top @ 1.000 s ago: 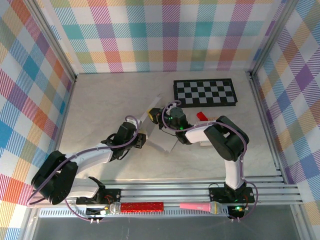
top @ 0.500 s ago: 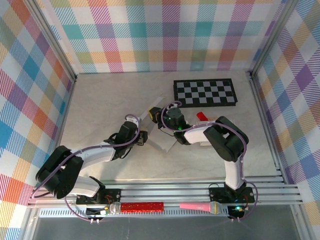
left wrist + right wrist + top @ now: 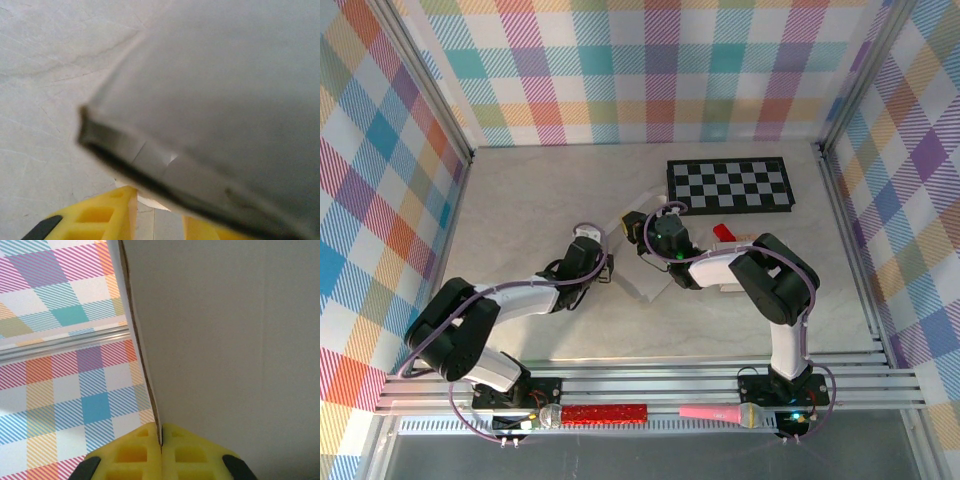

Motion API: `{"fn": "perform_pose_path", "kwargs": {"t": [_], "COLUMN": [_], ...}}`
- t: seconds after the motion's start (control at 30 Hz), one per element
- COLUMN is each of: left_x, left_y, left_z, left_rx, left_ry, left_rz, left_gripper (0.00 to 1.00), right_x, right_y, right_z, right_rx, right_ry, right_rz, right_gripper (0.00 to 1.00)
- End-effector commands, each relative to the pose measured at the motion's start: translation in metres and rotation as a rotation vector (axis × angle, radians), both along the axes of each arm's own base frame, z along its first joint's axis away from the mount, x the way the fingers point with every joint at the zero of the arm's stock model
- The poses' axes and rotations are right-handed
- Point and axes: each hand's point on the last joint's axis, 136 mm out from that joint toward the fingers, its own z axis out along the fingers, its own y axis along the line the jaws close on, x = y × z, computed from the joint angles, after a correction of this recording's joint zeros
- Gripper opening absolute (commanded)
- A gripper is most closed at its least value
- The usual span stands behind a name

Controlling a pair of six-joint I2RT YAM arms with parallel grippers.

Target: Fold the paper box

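The paper box (image 3: 642, 287) is a white sheet of card at the middle of the table, between my two grippers. My right gripper (image 3: 640, 238) holds its upper part. In the right wrist view the yellow fingers (image 3: 135, 455) are shut on the thin card edge (image 3: 150, 390), and the box panel (image 3: 235, 340) rises to the right. My left gripper (image 3: 603, 267) is at the box's left side. In the left wrist view a blurred grey panel (image 3: 215, 100) hangs just over my yellow fingers (image 3: 100, 215), which stand apart with a card corner (image 3: 147, 201) above the left one.
A black-and-white chessboard (image 3: 730, 186) lies at the back right. A small red item (image 3: 723, 232) sits beside the right arm. A red cylinder (image 3: 605, 412) and a pink microphone (image 3: 720, 412) rest on the front rails. Plaid walls enclose the table.
My left arm has stretched further toward the box, its gripper sliding right and away under the card. The raised left flap now looks shorter. The right gripper has barely moved.
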Motion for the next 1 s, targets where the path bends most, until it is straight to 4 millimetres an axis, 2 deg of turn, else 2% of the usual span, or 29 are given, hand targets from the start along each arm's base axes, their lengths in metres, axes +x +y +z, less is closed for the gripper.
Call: {"fn": "perform_pose_path", "kwargs": {"t": [0.0, 0.17, 0.5, 0.67, 0.8, 0.97], "left_x": [0.028, 0.033, 0.049, 0.056, 0.06, 0.061], "left_y": [-0.016, -0.014, -0.019, -0.017, -0.017, -0.019], "left_z": [0.039, 0.036, 0.034, 0.042, 0.044, 0.041], "left_rx": [-0.076, -0.082, -0.085, -0.07, -0.051, -0.036], "left_ry": [-0.127, -0.121, -0.134, -0.163, -0.173, -0.165], "left_rz": [0.019, 0.061, 0.095, 0.122, 0.12, 0.113], "left_gripper": [0.29, 0.28, 0.24, 0.3, 0.3, 0.22], "right_x": [-0.037, -0.039, -0.042, -0.043, -0.042, -0.044], "right_y": [0.025, 0.028, 0.033, 0.033, 0.031, 0.03], "right_z": [-0.036, -0.045, -0.049, -0.049, -0.051, -0.052], "right_rx": [-0.067, -0.069, -0.059, -0.062, -0.064, -0.066], "right_ry": [0.104, 0.119, 0.154, 0.167, 0.178, 0.192], "right_rz": [0.137, 0.139, 0.14, 0.134, 0.128, 0.126], "right_gripper": [0.0, 0.0, 0.0, 0.0, 0.0, 0.0]}}
